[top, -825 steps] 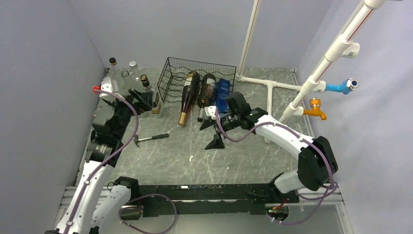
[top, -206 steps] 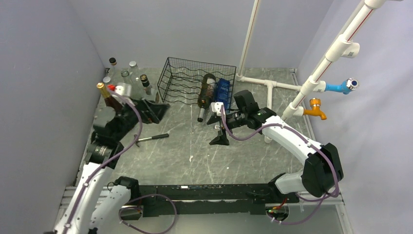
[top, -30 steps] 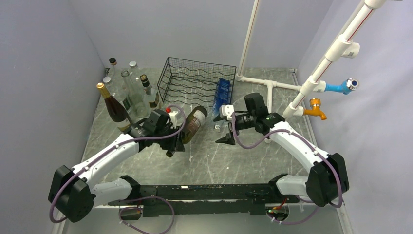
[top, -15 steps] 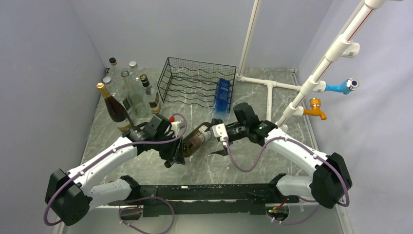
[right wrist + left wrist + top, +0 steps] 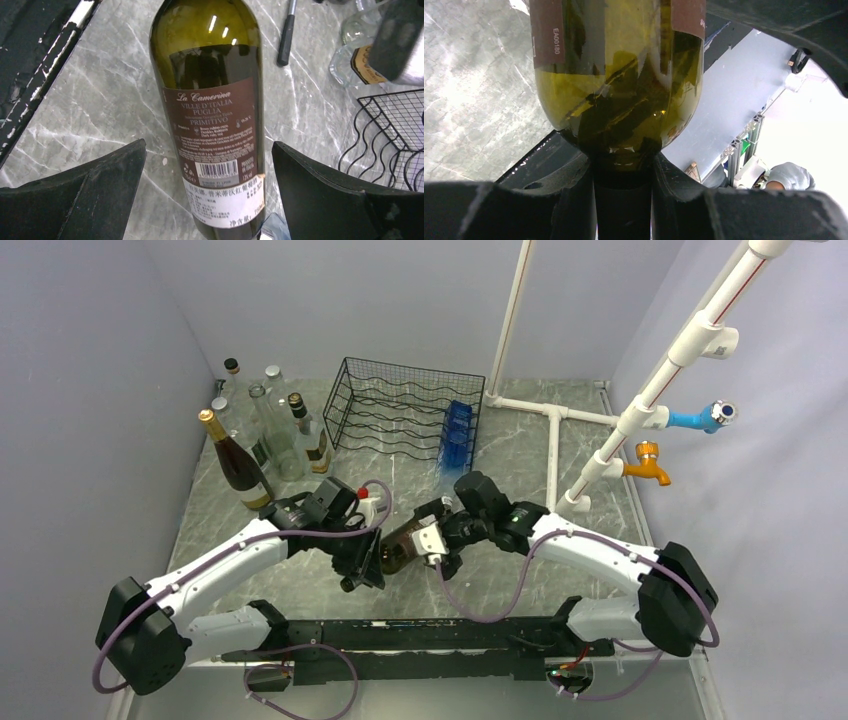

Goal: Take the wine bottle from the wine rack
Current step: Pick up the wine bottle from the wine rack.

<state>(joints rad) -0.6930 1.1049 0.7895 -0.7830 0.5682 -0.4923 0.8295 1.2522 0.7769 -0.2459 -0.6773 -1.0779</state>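
The wine bottle (image 5: 400, 546), dark green glass with a brown label, hangs nearly level over the near middle of the table, away from the wine rack (image 5: 400, 412). My left gripper (image 5: 366, 562) is shut on its neck; in the left wrist view the neck sits tight between the black fingers (image 5: 574, 200) under the bottle's shoulder (image 5: 619, 85). My right gripper (image 5: 436, 542) is open around the bottle's body. In the right wrist view the label (image 5: 214, 125) lies between the spread fingers (image 5: 95, 190), with a gap on each side. The black wire rack holds a blue bottle (image 5: 455, 435) at its right end.
Several upright bottles (image 5: 262, 435) stand at the back left beside the rack. White pipes (image 5: 545, 410) with a blue tap (image 5: 700, 417) and an orange tap (image 5: 648, 462) run along the right. A dark tool handle (image 5: 286, 35) lies on the marble table (image 5: 500, 580).
My left gripper has carried the bottle toward the near edge. My right gripper has swung left and forward from beside the rack and now straddles the bottle's body.
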